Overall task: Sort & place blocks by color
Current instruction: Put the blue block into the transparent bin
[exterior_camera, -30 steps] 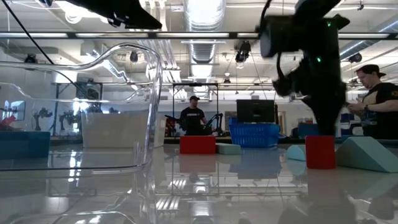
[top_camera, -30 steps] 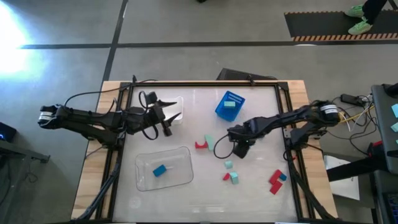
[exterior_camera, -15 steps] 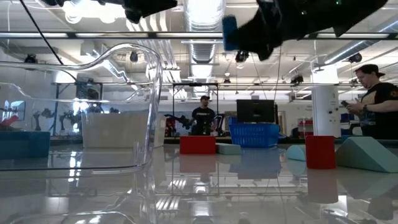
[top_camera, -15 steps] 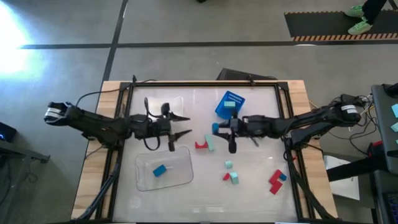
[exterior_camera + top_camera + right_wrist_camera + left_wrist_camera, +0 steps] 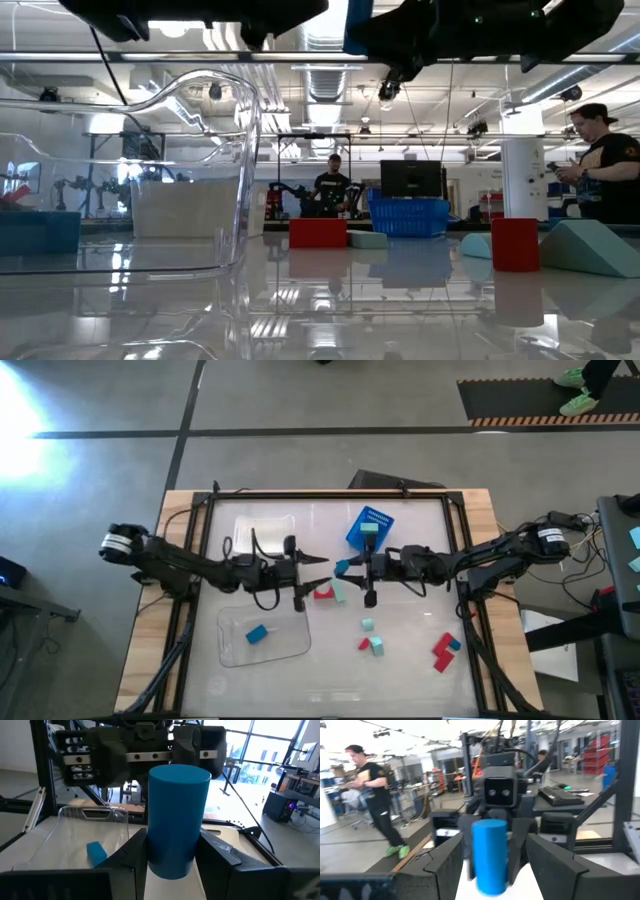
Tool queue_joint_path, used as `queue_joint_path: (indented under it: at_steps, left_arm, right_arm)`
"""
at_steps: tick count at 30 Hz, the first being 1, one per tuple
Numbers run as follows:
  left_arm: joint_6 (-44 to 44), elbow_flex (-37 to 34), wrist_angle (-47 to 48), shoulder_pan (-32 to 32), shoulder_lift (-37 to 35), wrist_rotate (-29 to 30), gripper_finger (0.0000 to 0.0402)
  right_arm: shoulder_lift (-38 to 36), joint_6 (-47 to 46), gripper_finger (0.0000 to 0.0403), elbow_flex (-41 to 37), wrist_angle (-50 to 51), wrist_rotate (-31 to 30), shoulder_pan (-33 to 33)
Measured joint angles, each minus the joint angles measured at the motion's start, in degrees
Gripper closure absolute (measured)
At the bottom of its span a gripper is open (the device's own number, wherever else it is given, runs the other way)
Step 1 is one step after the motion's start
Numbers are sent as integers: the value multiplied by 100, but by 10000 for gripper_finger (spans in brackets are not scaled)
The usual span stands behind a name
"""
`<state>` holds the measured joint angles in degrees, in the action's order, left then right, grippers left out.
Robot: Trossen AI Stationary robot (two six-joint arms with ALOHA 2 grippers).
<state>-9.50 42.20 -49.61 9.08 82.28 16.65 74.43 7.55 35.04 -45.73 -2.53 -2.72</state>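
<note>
Two grippers: both meet above the middle of the table, fingertips facing each other.
Right gripper [image 5: 345,568]: fingers clamped on a blue cylinder [image 5: 178,818], smooth, matte and round-ended, held up off the table.
Left gripper [image 5: 318,570]: fingers spread apart, nothing between them, pointing at the cylinder just beyond their tips.
Cylinder from the left wrist: blue cylinder [image 5: 490,856] stands upright in the gap between the left arm's own dark fingers, with the right arm's wrist block behind it.
Writing: none that can be read on any block or bin.
Blocks on the table: a red arch-shaped block [image 5: 322,593] touching a mint block [image 5: 337,591] below the grippers; a mint cube [image 5: 368,625]; a red block [image 5: 364,645] just beside a mint block [image 5: 377,647]; two red blocks with a small blue one [image 5: 444,651] near the right front corner.
Clear tray [image 5: 290,645]: glossy see-through plastic with rounded corners, one blue block [image 5: 257,634] lying inside.
Blue bin [image 5: 368,540]: square slotted plastic basket, a mint block [image 5: 371,528] in it.
Table [image 5: 415,665]: pale reflective top, dark frame, wooden edge.
Room: one person in dark clothes stands at the right in the low view.
</note>
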Motion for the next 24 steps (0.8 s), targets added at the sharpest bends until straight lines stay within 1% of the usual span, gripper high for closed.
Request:
queue_joint_path:
  at_steps: [3, 9, 17, 20, 24]
  left_arm:
    - [-4, 124, -300, -7, 286, -120, 203]
    - [17, 393, -596, -123, 752, -119, 203]
    - [16, 660, -591, -188, 1025, -123, 205]
    - [17, 661, -590, -195, 1027, -119, 223]
    - [20, 661, -550, -201, 1027, -119, 273]
  right_arm:
    - [-2, -2, 284, 4, -1, -1, 0]
    - [-4, 0, 284, 6, -3, -1, 2]
    - [-4, 11, 284, 6, -1, 1, 0]
    - [-4, 20, 284, 6, -3, 2, 0]
    - [-4, 83, 284, 6, 4, 10, -2]
